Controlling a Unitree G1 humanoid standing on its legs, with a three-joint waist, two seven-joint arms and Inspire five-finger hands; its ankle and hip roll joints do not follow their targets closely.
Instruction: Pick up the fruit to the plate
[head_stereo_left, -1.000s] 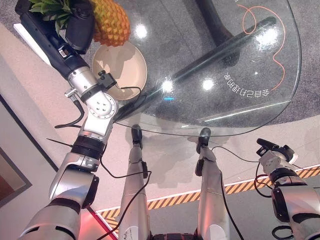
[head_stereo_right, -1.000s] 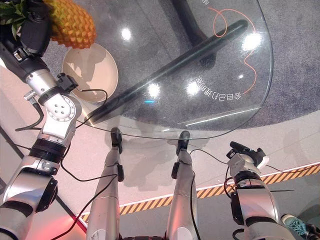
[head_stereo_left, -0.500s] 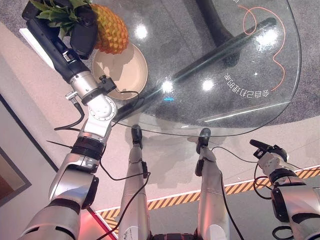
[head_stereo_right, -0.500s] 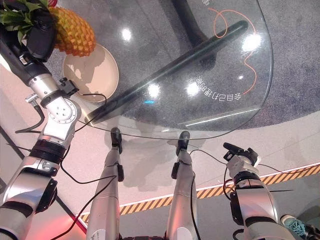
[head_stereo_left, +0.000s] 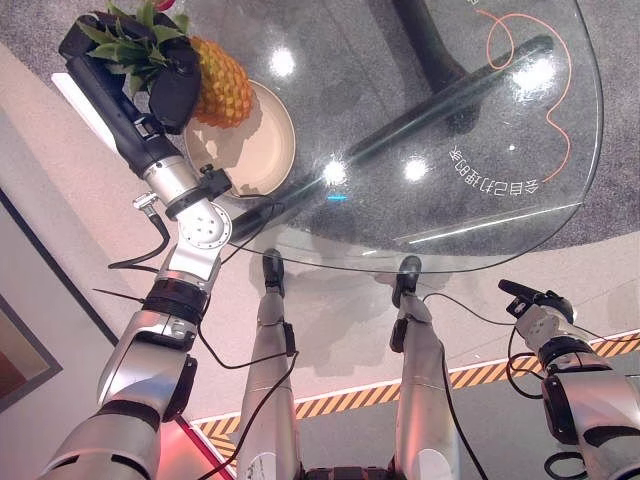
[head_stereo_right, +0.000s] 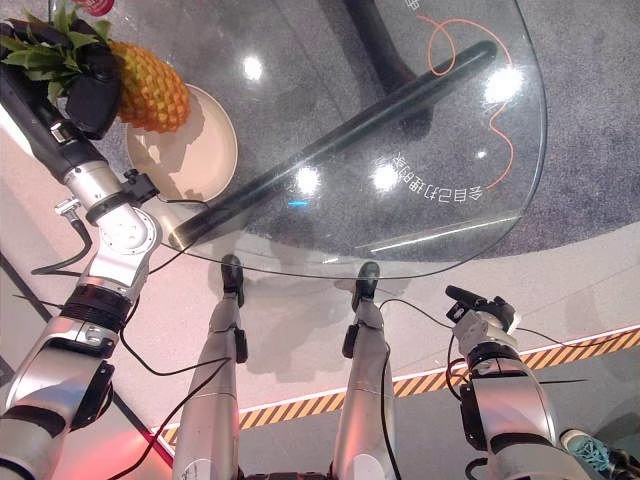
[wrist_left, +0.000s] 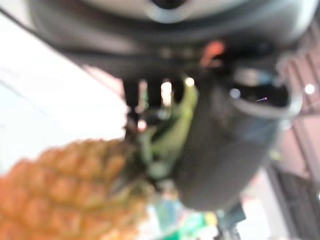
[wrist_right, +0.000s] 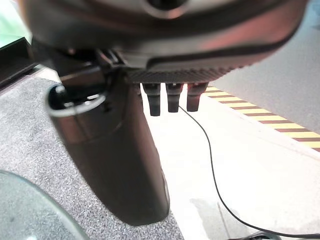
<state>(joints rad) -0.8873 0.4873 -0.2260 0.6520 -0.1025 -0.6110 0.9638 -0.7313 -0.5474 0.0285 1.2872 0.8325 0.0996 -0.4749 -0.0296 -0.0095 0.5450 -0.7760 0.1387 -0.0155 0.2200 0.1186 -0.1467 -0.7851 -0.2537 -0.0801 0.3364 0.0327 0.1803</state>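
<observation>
Left hand (head_stereo_left: 170, 85) grips the pineapple (head_stereo_left: 220, 85) by its crown over the plate (head_stereo_left: 270, 150) rim; released off-centre, it could roll onto the table (head_stereo_left: 450, 120).

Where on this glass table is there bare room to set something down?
Most of the glass table is bare, from the plate to the far right edge. The crowded corner holds the plate, with the left hand gripping the pineapple over it.
</observation>
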